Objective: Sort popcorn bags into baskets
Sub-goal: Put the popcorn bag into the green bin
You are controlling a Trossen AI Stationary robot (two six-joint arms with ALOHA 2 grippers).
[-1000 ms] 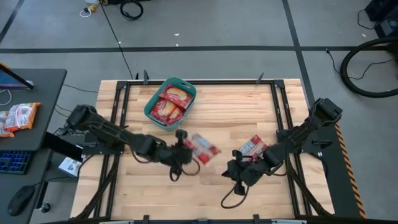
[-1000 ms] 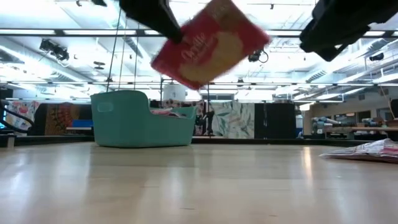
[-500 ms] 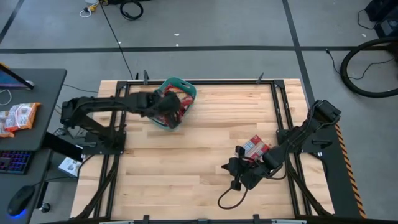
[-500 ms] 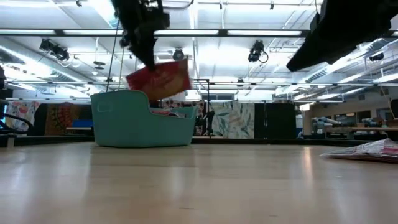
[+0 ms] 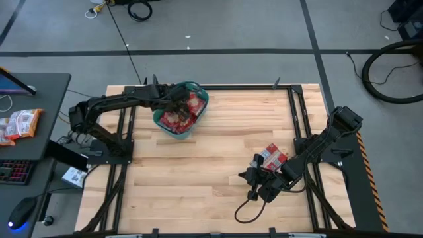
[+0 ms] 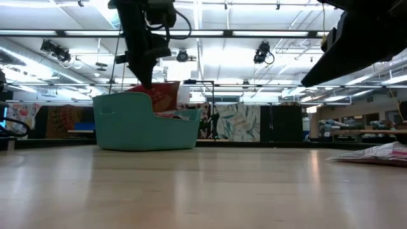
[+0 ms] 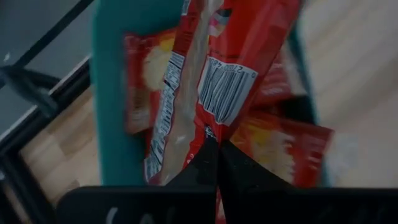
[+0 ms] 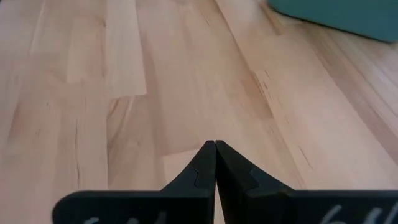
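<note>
We're seeing bright, even overhead light, ceiling strip lights (image 6: 210, 33) glaring in the low view, shadows lying soft on the table (image 5: 218, 192), the left wrist view blurring up close.

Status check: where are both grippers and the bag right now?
Left gripper over teal basket, shut on popcorn bag. Right gripper shut, empty. One bag on table.

You get one view straight down over the table (image 5: 218, 192), one level across it; both share the teal tub (image 5: 160, 120).
</note>
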